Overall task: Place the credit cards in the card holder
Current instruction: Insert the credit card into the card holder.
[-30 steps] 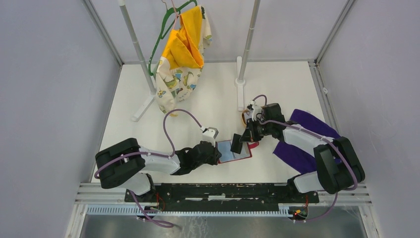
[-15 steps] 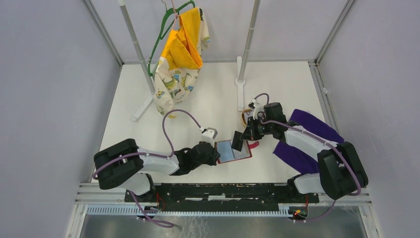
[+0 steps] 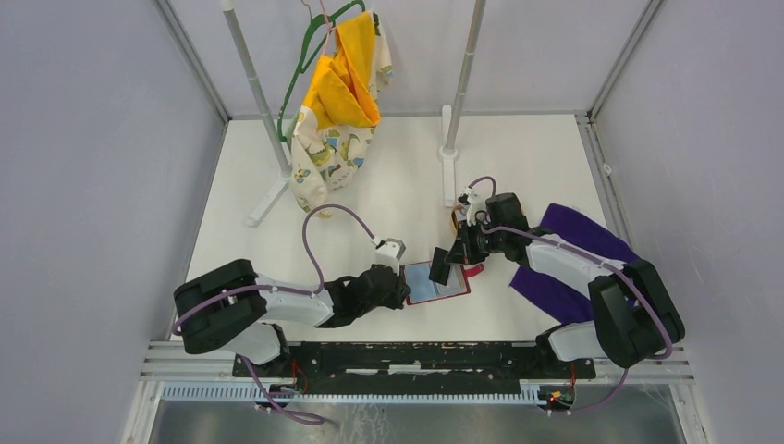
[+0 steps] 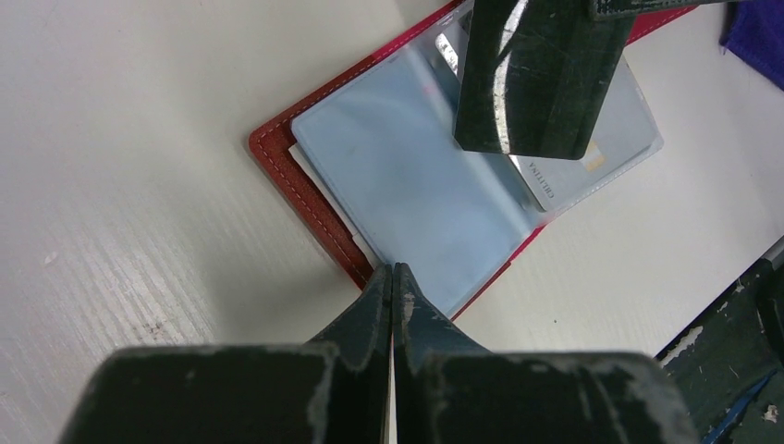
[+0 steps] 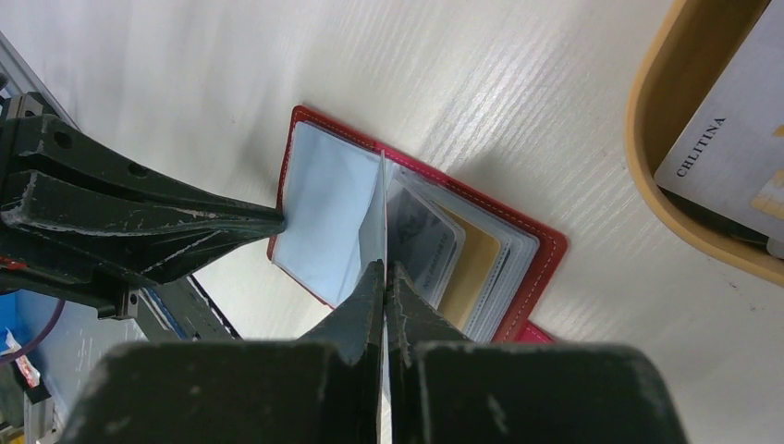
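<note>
The card holder (image 4: 298, 185) lies open on the counter (image 3: 388, 185) at mid-frame in the overhead view. The clenched left end effector (image 4: 392, 277) pins its edge, while the right end effector (image 5: 384, 273) grasps a black card (image 4: 541, 79) on edge above the clear sleeves (image 4: 407, 194). Should the card miss a sleeve mouth, which is hard to make out here, it could buckle the plastic or shove the holder loose.

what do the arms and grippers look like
The left arm and right arm are black with pale grey link sections, each trailing a purple cable. The left gripper and right gripper have black, tapering fingers, scuffed, with paint worn pale at the edges.
</note>
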Available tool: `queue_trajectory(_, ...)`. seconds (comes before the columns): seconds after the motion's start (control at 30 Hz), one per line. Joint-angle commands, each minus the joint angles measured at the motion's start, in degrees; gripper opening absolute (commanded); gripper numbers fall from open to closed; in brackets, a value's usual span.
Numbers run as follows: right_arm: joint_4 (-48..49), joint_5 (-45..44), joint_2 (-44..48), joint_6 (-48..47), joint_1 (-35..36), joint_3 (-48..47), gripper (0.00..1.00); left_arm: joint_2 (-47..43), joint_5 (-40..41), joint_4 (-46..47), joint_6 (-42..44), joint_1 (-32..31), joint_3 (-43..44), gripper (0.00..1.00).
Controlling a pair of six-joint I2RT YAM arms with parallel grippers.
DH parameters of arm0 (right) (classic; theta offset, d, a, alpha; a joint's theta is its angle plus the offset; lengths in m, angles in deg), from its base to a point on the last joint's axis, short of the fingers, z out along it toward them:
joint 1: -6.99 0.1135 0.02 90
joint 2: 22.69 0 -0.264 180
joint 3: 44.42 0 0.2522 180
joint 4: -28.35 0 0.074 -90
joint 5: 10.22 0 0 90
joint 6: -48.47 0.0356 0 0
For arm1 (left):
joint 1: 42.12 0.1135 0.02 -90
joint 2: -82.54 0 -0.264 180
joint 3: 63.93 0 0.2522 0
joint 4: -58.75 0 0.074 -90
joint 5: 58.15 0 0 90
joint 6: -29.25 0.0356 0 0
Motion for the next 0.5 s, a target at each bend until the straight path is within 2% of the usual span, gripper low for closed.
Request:
queue_trajectory(0.0,1.2,-1.7,-0.8,0.0,0.2,0.0,0.00,-1.5,1.5,1.4,2.2,0.2,-0.4,0.02)
queue_trajectory(0.47,-1.9,-1.1,-2.7,-3.4,0.1,-1.6,0.00,-3.1,1.7,0.8,2.3,0.2,-1.0,0.02)
